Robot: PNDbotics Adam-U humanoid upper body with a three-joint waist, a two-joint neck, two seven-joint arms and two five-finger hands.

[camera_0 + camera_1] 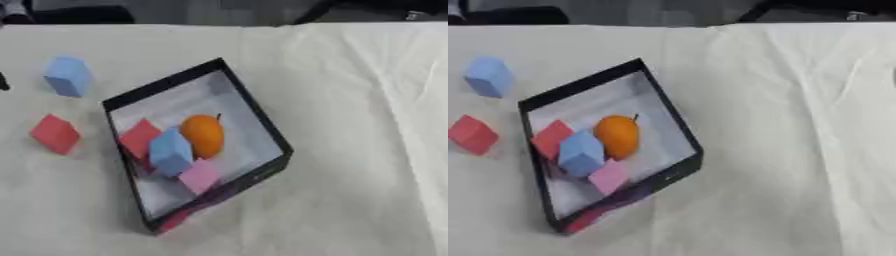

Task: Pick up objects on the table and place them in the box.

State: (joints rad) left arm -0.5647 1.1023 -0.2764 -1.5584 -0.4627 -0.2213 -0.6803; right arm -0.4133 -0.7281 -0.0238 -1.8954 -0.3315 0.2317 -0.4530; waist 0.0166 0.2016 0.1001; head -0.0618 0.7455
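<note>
Nearest the camera sits the box (259,120), black rim, pale floor, skewed on the white table (350,150), its near corner at bottom centre. Inside: an orange fruit (203,135) at centre with a blue block (171,151) touching its left side, a red block (138,138) against the left wall, a pink block (199,176) just in front of the blue one. Something reddish (173,220) shows at the near corner, maybe a reflection in the wall, can't tell. Still out on the table: a blue cube (67,76) far left, close to the box, and a red cube (55,133) nearer the camera, just left of the left wall. Only a black fingertip of the left hand shows, at the left edge of the left view, so finger state can't be told. Judgement: task mostly done, two cubes left. Next pick is probably the red cube, close to the box; left arm suits it. Come straight down, pinch across opposite flat faces, lift clear of the rim before moving over, and drop into the open far part of the floor so it doesn't land on the fruit.
</note>
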